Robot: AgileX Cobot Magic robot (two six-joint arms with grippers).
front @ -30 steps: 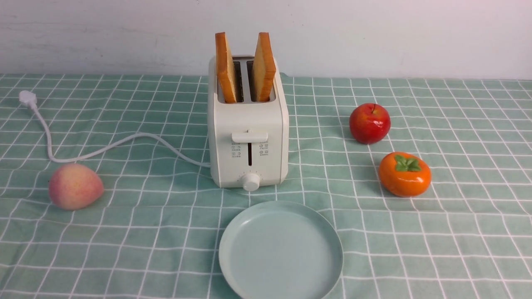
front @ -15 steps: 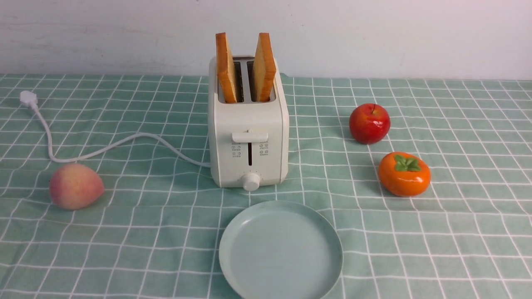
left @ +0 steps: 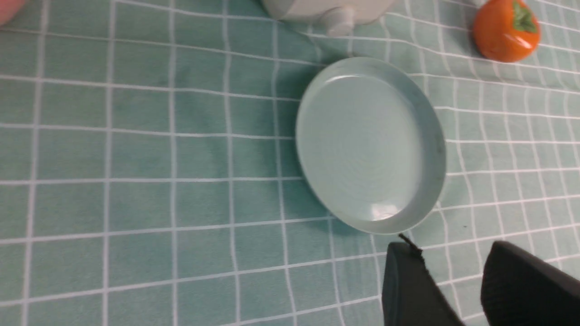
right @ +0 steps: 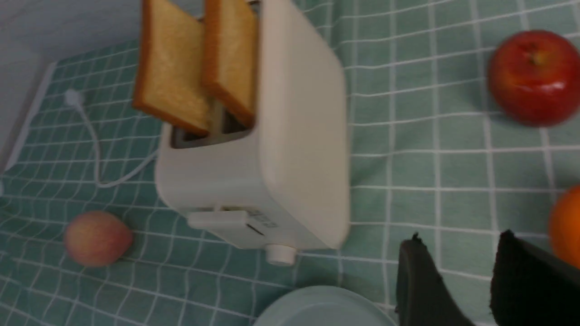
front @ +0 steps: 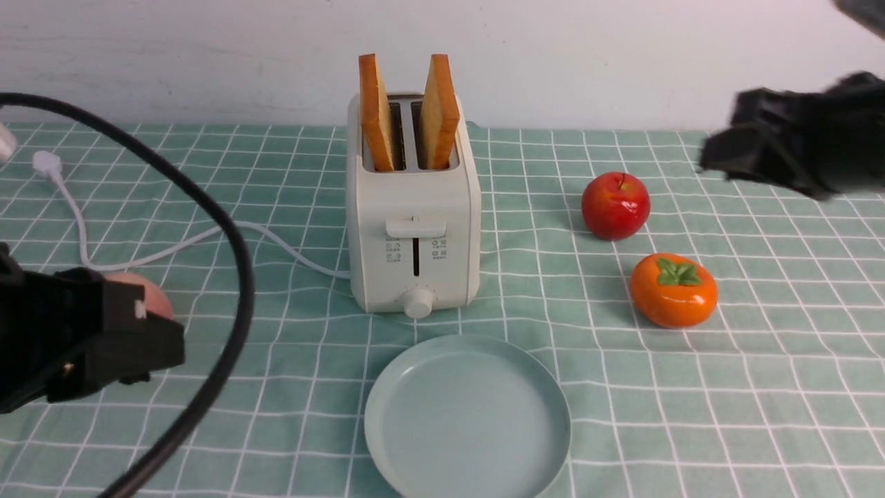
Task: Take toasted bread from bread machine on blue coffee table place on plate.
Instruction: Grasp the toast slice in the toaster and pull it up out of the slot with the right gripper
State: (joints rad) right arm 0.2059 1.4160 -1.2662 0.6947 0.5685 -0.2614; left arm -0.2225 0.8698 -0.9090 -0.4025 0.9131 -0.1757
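Showing both arms at the margins of the scene, w/ neither touching any object. Left gripper (left: 453, 253): black, jaws parted by a clear gap, nothing btwn them; it sits at the robot's near left over the pale teal-green, white-gridded table cloth (front: 760, 387), fingers pointing toward the centre, partly covering a pink-yellow peach (front: 157, 299). A thick black cable (front: 238, 277) loops over that arm. Right gripper (right: 460, 246): also black, jaws apart to approx. the same width, empty; in the front view it appears blurred, held off the cloth at the far right, to the right of a shiny red apple (front: 615, 206). A glossy orange persimmon (front: 673, 290) lies nearer the robot than the apple. Cream-white two-slot toaster (front: 413, 228) stands upright at centre, lever and round knob facing the robot, white power cord (front: 290, 252) trailing off to the left. Two square toasted bread slices, left slice (front: 377, 114) and right slice (front: 440, 111), stand one per slot, upper parts protruding, tops leaning slightly apart. Round pale blue-green plate (front: 467, 422) lies just in front of the toaster, not touching it, its face bare.
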